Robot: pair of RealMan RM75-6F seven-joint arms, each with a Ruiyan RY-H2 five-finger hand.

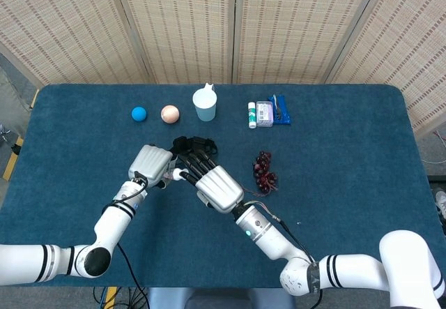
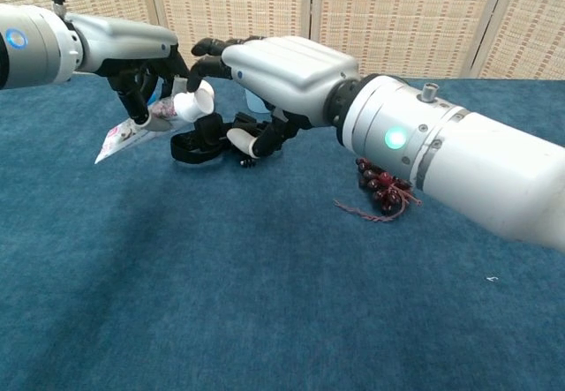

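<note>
Soft, light tube [image 2: 146, 119] clamped in left hand [image 1: 150, 164]; right hand [image 1: 217, 187] fingers [image 2: 205, 56] closing on its white cap [image 2: 192, 102], likely the firmest hold.

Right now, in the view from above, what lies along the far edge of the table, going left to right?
Blue ball → peach ball → pale blue cup → small white-and-green tube → flat grey pack → blue packet.
</note>
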